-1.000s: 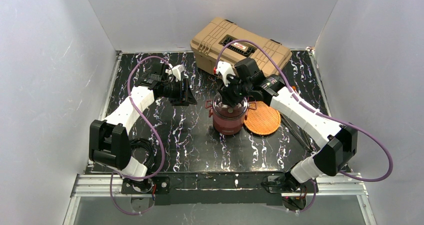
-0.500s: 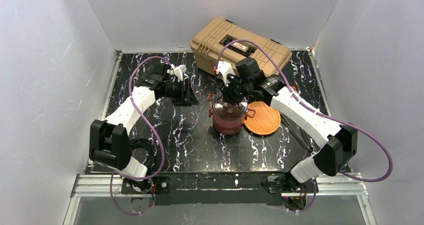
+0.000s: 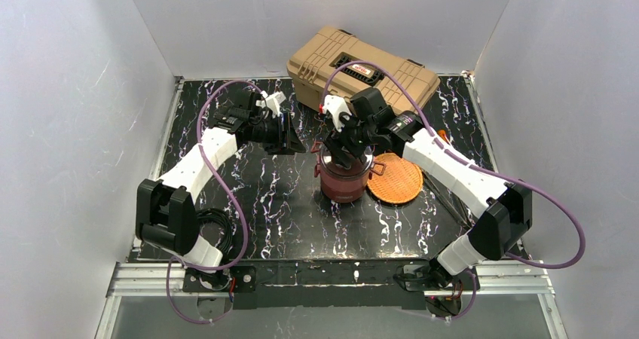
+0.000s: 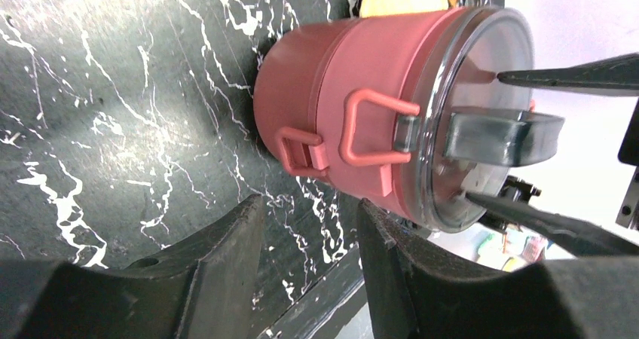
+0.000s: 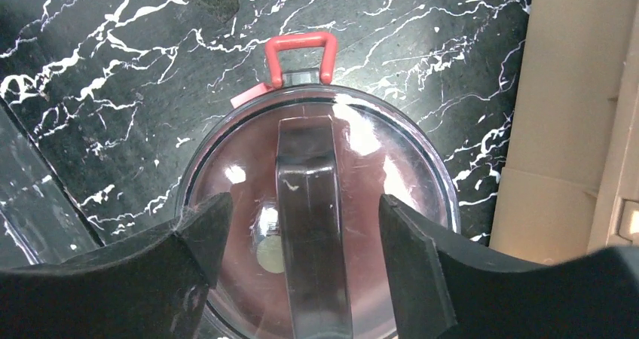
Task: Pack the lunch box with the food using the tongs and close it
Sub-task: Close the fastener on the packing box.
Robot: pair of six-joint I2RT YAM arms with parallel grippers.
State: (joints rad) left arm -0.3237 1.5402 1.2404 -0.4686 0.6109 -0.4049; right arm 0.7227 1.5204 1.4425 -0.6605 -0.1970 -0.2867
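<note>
The lunch box stands upright on the black table. Its clear lid is on, and a red clasp is at its side. The right gripper hangs just above the lunch box, its jaws well apart on both sides of the lid handle and gripping nothing. The left gripper is near the lunch box on the left, partly open and empty. The orange plate lies just beside it on the right, and the tan toolbox is behind.

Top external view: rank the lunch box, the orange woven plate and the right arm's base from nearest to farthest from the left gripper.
From the left gripper:
1. lunch box, just to its right.
2. orange woven plate, on the lunch box's far side.
3. right arm's base, at the table's near edge.
</note>
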